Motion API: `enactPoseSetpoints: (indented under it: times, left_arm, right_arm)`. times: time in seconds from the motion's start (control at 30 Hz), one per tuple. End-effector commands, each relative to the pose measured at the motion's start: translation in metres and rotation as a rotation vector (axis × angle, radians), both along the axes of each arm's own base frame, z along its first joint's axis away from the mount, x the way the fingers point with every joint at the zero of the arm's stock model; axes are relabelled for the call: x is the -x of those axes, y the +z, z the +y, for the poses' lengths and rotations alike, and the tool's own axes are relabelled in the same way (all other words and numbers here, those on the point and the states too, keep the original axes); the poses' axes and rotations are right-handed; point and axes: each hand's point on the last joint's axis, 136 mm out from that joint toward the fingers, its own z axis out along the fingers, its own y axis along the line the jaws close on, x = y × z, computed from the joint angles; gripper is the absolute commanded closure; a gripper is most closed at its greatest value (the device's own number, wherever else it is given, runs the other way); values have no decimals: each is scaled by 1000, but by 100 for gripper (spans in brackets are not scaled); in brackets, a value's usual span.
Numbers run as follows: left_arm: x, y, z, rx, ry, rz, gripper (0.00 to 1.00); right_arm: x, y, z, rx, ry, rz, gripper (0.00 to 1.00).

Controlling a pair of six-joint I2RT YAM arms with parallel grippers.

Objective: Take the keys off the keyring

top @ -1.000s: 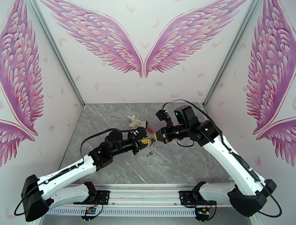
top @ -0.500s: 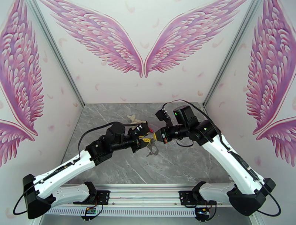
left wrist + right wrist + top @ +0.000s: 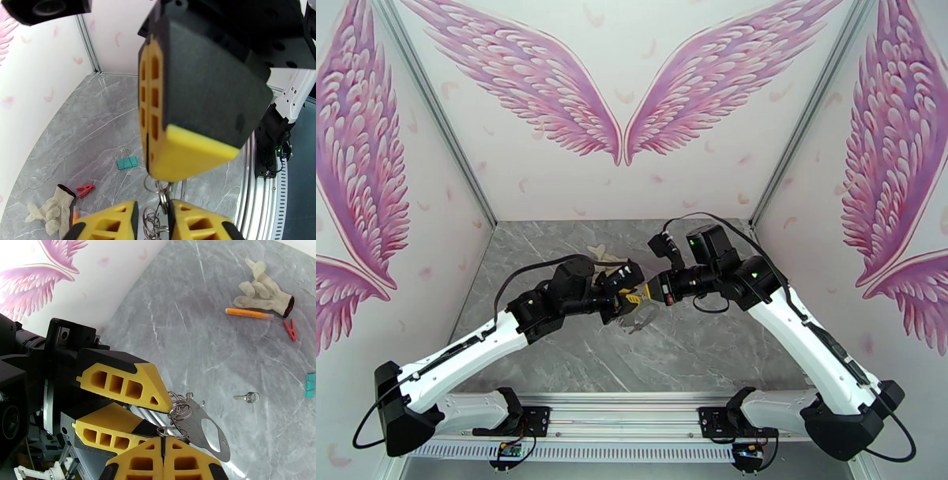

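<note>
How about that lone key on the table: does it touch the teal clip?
Apart. The right wrist view shows bare table between the lone key and the teal clip.

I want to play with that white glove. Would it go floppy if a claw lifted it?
Probably floppy: the glove lies limp and crumpled on the table. It looks like soft cloth, so likely light and not slippery. Lying flat, it should slide or bunch when pushed, not roll.

gry marble tbl (image 3: 221, 319), orange pen (image 3: 249, 313), red clip (image 3: 290, 330).
</note>
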Motion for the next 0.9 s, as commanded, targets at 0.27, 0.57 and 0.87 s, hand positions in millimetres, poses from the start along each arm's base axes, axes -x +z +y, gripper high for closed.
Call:
enactPoseSetpoints:
  times: [0.27, 0.57, 0.87]
  left_arm:
    - [2, 9, -7, -54, -55, -25, 87]
    - [6, 18, -1, -34, -73, -100, 96]
    - [10, 40, 13, 107, -37, -208, 100]
  right_arm:
    - [1, 3, 5, -12, 18, -10, 100]
    - [2, 3, -3, 14, -3, -35, 100]
    - [6, 6, -7, -6, -4, -30, 100]
